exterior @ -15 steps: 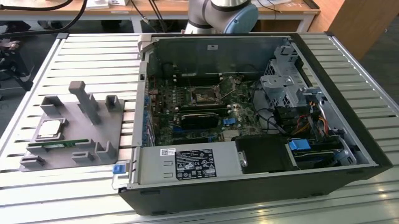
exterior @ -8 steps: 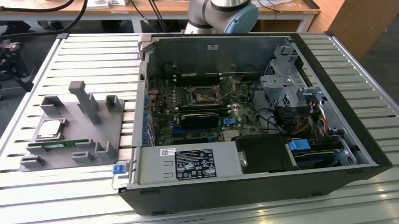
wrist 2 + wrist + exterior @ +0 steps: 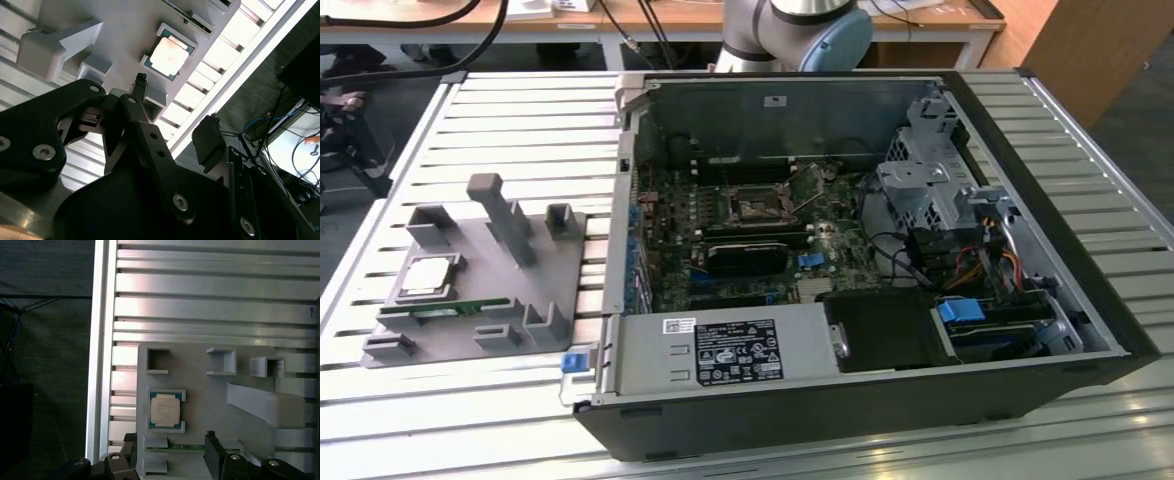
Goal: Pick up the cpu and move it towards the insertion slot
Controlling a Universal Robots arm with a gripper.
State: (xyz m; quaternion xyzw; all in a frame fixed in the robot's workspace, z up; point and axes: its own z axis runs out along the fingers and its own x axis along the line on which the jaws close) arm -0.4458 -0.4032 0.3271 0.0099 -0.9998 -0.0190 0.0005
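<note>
The cpu [image 3: 430, 275] lies flat in a square pocket of a grey holder block [image 3: 534, 290] at the exterior view's left, its silver top facing up. In both wrist views my gripper [image 3: 170, 441] [image 3: 175, 107] hovers above the block, open, with nothing between its black fingers [image 3: 211, 439]. The cpu [image 3: 165, 409] [image 3: 169, 54] sits a little beyond the fingertips and apart from them. The insertion slot [image 3: 757, 205] is a square metal-framed socket with a dark centre, on the motherboard inside the open computer case [image 3: 1067, 300].
A green memory stick [image 3: 447, 308] [image 3: 187, 446] lies in the block next to the cpu. Upright grey posts [image 3: 503, 218] rise from the block. The case's walls, drive cage [image 3: 921, 190] and cables surround the motherboard. All rests on a slatted metal table [image 3: 494, 110].
</note>
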